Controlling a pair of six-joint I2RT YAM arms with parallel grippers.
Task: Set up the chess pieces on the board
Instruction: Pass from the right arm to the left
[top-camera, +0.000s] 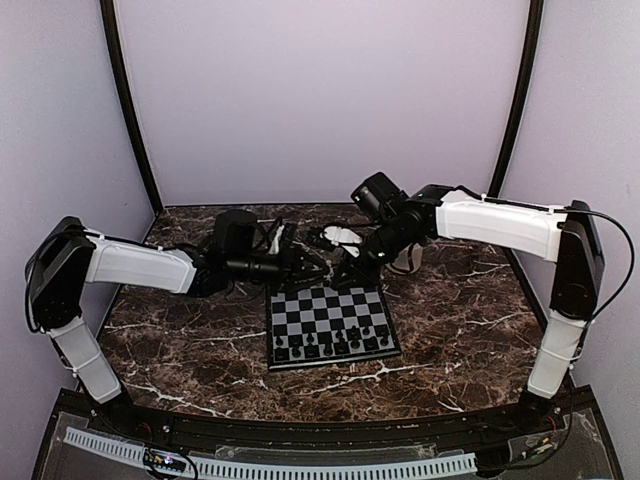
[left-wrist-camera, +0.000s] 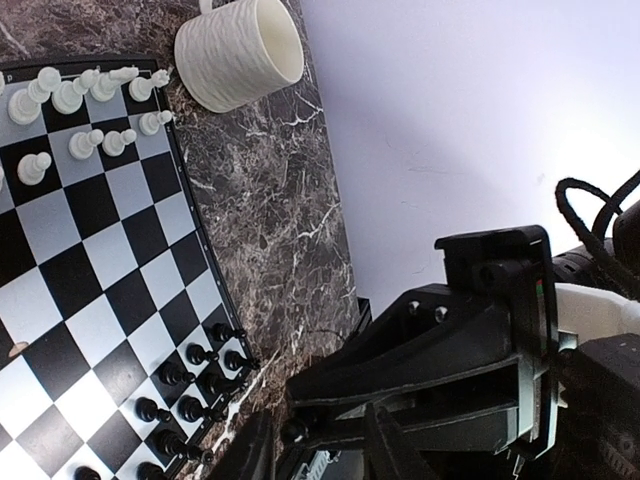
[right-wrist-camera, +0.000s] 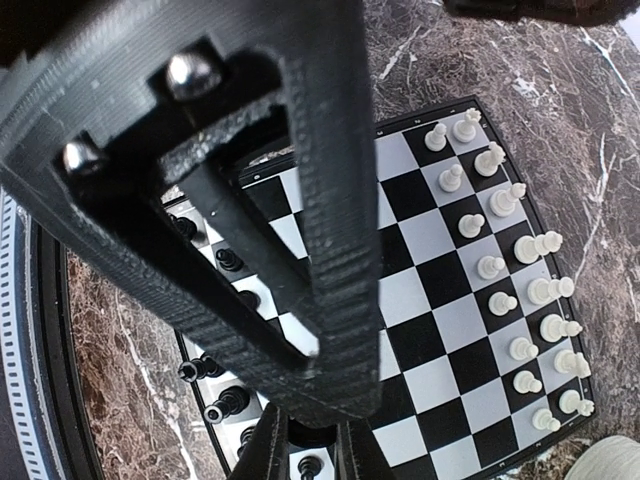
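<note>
Top external: both arms stretched forward, left gripper and right gripper tipped down, nearly meeting. The board with chess pieces lies just beneath their tips (jaw state unreadable for both).

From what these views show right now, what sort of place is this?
Probably a robot test booth, not a home: plain pale walls close in a marble tabletop, a left arm and a right arm stand at its near edge, and a small chessboard lies between them.
</note>
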